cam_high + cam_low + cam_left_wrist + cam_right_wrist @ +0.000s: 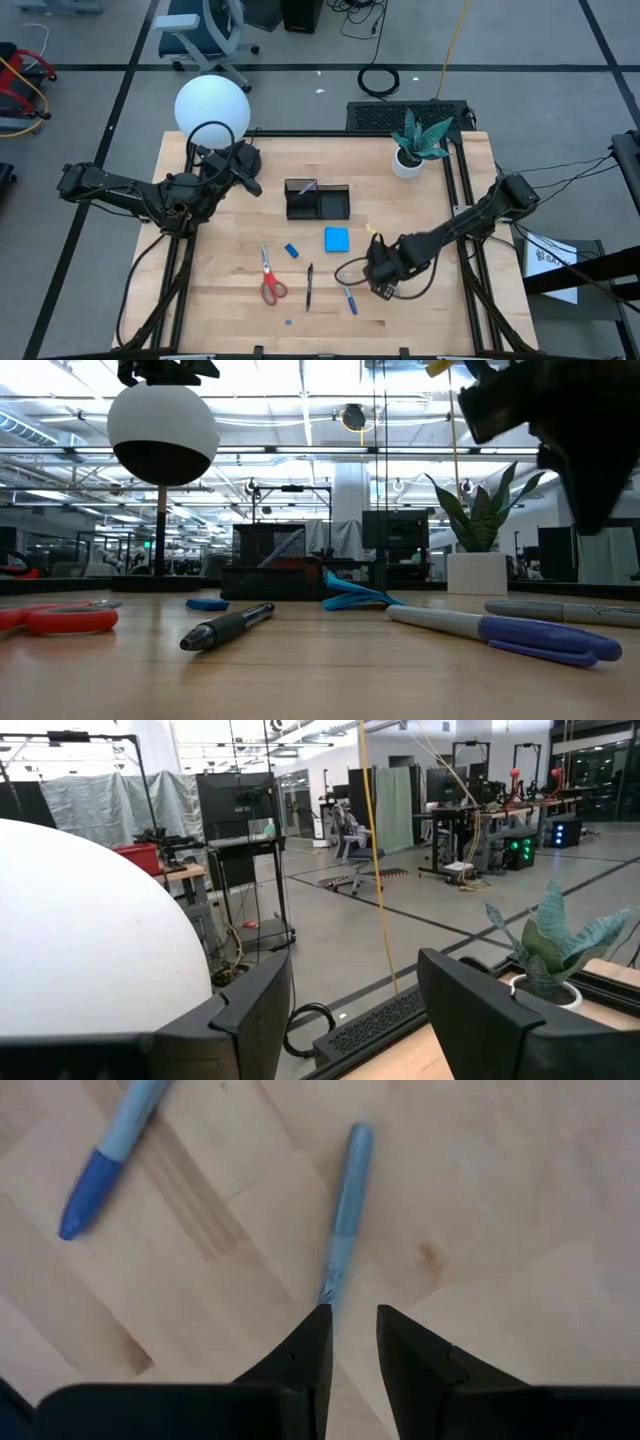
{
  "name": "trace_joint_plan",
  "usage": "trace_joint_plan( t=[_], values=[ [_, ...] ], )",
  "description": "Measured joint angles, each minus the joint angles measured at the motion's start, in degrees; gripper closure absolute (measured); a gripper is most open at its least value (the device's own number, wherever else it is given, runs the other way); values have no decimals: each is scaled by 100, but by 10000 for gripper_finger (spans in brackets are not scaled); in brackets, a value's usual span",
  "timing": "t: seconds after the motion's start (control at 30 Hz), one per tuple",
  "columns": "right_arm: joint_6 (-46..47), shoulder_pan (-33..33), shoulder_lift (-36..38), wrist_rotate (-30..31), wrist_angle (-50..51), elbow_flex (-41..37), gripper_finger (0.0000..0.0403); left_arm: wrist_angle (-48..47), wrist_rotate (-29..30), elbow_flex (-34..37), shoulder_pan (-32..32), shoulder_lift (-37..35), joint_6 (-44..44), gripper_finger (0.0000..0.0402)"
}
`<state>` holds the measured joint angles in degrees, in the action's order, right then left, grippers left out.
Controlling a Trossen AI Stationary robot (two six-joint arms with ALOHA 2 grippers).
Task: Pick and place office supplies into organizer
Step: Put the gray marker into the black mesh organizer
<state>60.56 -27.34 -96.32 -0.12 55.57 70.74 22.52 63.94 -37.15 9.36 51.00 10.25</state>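
My right gripper (352, 1325) is open by a narrow gap and hovers over one end of a greyish pen (343, 1210). A blue-capped pen (105, 1165) lies beside it. In the high view this gripper (380, 278) is near the table's front right. The black organizer (317, 200) stands mid-table. In front of it lie the blue note pad (336, 238), the eraser (291, 250), the red-handled scissors (270, 282), a black pen (309, 285) and the blue pen (350, 298). My left gripper (355, 1010) is open, held in the air by the white lamp globe (90, 950).
The lamp's globe (211, 105) and round base stand at the table's far left beside my left arm. A potted plant (415, 148) stands at the far right. Bare wood lies along the near edge and the left front. Cables loop beside my right gripper.
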Motion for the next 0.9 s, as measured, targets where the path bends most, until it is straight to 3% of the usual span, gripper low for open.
trace_joint_plan(
  t=[0.7,0.9],
  values=[
    [-10,-166,-742,2,-611,-32,330,-2,-1,2,1,-1,-1,174],
    [52,-131,-769,-11,-918,-464,330,-5,-2,2,-2,0,-1,174]
  ],
)
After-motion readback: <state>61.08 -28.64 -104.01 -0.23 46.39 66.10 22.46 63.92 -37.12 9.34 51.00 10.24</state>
